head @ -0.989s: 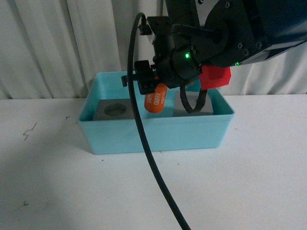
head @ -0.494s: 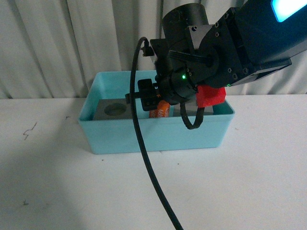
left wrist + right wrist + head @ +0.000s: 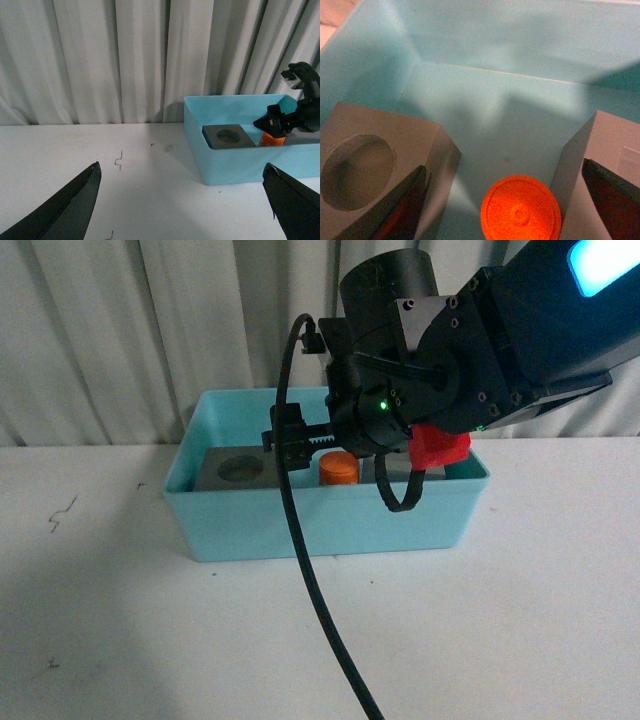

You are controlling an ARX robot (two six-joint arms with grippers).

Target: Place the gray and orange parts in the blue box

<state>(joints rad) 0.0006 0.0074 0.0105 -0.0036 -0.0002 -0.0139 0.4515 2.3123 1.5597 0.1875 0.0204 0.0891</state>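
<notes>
The blue box [image 3: 330, 525] stands at the back middle of the white table. In it sit a gray cube with a round recess [image 3: 238, 470], the orange cylinder [image 3: 338, 469] upright, and a second gray cube [image 3: 432, 474] mostly hidden by my arm. My right gripper [image 3: 335, 445] hangs open just above the cylinder. The right wrist view shows the cylinder's round top [image 3: 521, 209] between the round-recess cube [image 3: 365, 165] and the other cube [image 3: 600, 165], with my open right gripper [image 3: 507, 210] straddling it. My left gripper [image 3: 181, 172] is open and empty over bare table, left of the box [image 3: 240, 162].
A black cable [image 3: 310, 580] hangs from my right arm down across the box's front. White curtains [image 3: 150, 330] close off the back. Small dark marks [image 3: 119, 161] dot the table left of the box. A red part [image 3: 440, 448] is on my right arm.
One second ago my right gripper held the orange cylinder tilted above the box. It lowered and opened; the cylinder now stands upright in the box between the cubes.
</notes>
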